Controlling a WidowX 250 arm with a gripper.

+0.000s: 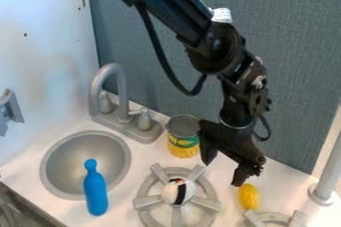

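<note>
We find the hand (227, 167) spread wide and holding nothing, and we record the yellow toy (249, 197) just below it, ungrasped and unlifted, on the desk (125, 215) beside a burner (254, 218).

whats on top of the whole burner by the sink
A rounded white thing with a dark and red stripe sits at the middle of the burner. It covers the burner's center, so what lies beneath cannot be seen.

Solid yellow object (249, 197) and blue bottle (95, 192) — yellow-and-green can (183, 141) — white ball (178, 191) striped black and red
</note>
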